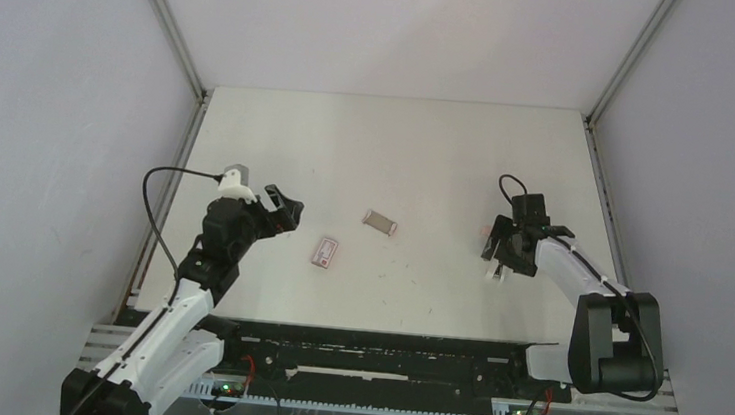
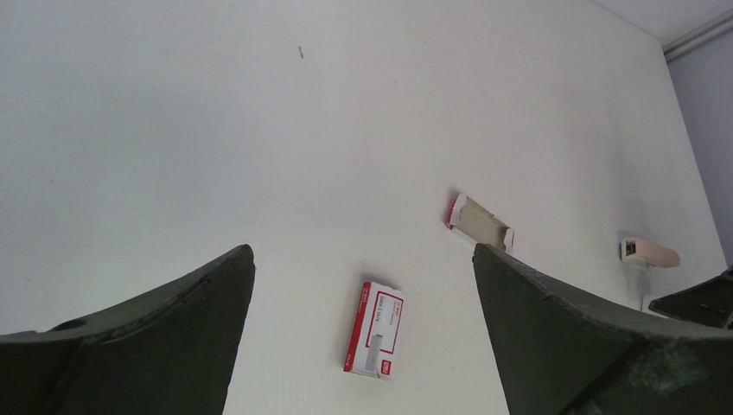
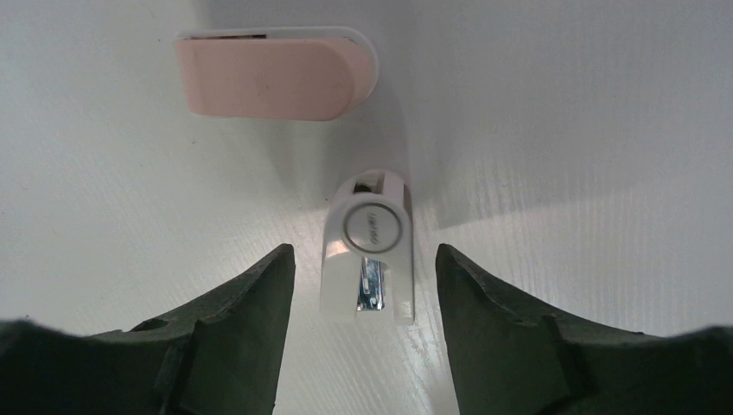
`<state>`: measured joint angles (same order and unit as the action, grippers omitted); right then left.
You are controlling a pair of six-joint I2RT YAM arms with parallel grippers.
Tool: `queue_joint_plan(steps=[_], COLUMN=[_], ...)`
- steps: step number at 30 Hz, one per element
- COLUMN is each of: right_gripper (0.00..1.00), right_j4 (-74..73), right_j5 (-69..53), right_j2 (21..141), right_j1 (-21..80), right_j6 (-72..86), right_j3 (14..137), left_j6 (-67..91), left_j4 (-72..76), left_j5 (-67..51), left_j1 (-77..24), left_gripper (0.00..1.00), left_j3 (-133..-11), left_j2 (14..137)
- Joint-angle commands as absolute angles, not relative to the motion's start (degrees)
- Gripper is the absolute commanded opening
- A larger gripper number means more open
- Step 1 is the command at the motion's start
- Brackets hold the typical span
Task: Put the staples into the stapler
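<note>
While my right gripper (image 3: 363, 259) stands spread, its fingers flank the stapler's white base (image 3: 367, 229) without touching it. The pink top (image 3: 272, 73) lies at eleven o'clock from that base. My left gripper (image 2: 363, 251) hangs wide apart above the table (image 1: 429, 143). The staple box (image 2: 376, 328) lies at six o'clock between its fingers, with a cardboard sleeve (image 2: 480, 223) at two o'clock of the box.

Bright, diffuse light throughout; a soft grey shadow falls beside the stapler (image 3: 367, 233); all views sharp.
</note>
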<state>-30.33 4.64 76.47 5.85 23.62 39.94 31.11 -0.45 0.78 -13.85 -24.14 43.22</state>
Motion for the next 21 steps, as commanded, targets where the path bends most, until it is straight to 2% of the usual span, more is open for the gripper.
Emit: queue_joint_plan(steps=[1, 8, 12, 16, 18, 21], right_gripper=[0.73, 0.75, 0.76, 0.76, 0.76, 0.76], right_j4=[-29.90, -25.30, -17.01, -5.22, 0.73, 10.06], right_j5=[6.65, 4.17, 1.77, -0.41, -0.08, 3.53], right_j2=[75.10, 69.25, 65.06, 58.84, 55.16, 50.28], right_j1=[5.77, 6.05, 4.35, -3.62, -7.51, -11.52], right_j6=[23.25, 21.24, 18.72, 20.41, 21.77, 23.35], right_j3=[42.32, 43.98, 44.44, 40.70, 36.59, 27.31], left_j6=[28.87, 29.51, 29.98, 31.28, 30.63, 25.03], left_j4=[3.95, 7.61, 11.45, 17.92, 21.34, 24.89], left_j5=[1.24, -1.84, -4.27, -6.31, -3.59, 8.39], left_j1=[-12.27, -5.06, 4.75, 18.08, 22.02, 22.26], left_gripper=[1.00, 1.00, 1.00, 1.00, 1.00, 1.00], left_j3=[-23.13, -23.70, -25.09, -22.59, -19.17, -13.46], left_j2=[43.25, 46.24, 49.81, 50.08, 47.15, 42.52])
